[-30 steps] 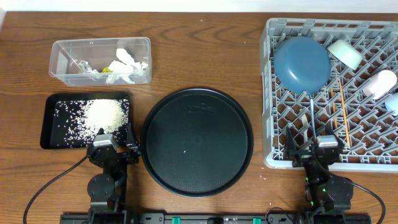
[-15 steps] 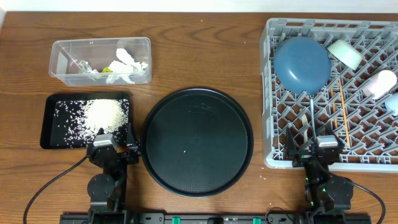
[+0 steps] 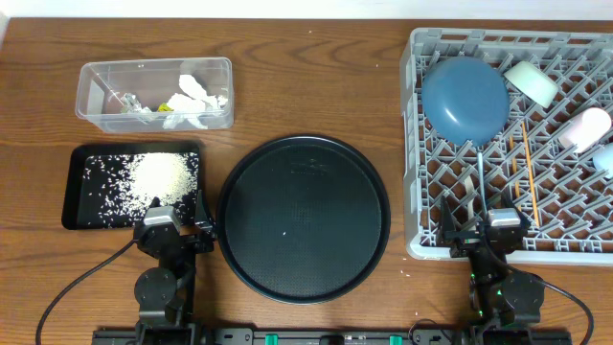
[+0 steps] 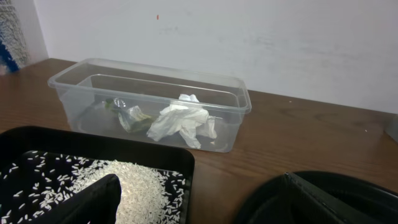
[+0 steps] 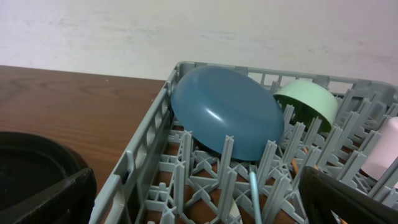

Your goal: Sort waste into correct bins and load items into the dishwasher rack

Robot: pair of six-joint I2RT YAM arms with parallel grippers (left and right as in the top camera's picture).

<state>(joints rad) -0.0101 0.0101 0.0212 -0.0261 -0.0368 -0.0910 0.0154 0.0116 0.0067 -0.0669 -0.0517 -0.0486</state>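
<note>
The clear tub (image 3: 153, 63) at the back left holds crumpled white tissues (image 3: 196, 101) and small wrappers (image 3: 129, 103). The shallow black tray (image 3: 68, 190) in front of it holds a heap of rice (image 3: 158, 175). The grey rack (image 3: 414, 144) on the right holds the blue bowl (image 3: 465, 96), the teal bowl (image 3: 532, 83), a white cup (image 3: 586, 127), chopsticks (image 3: 527, 172) and a pale-blue spoon (image 3: 482, 177). My left gripper (image 3: 179, 218) is open and empty by the black tray's near right corner. My right gripper (image 3: 476, 228) is open and empty at the rack's front edge.
A large round black tray (image 3: 305, 218) lies in the middle between the arms, with one speck on it. In the left wrist view the tub (image 4: 149, 102) and rice (image 4: 124, 183) lie ahead. In the right wrist view the blue bowl (image 5: 227, 112) leans on the pegs.
</note>
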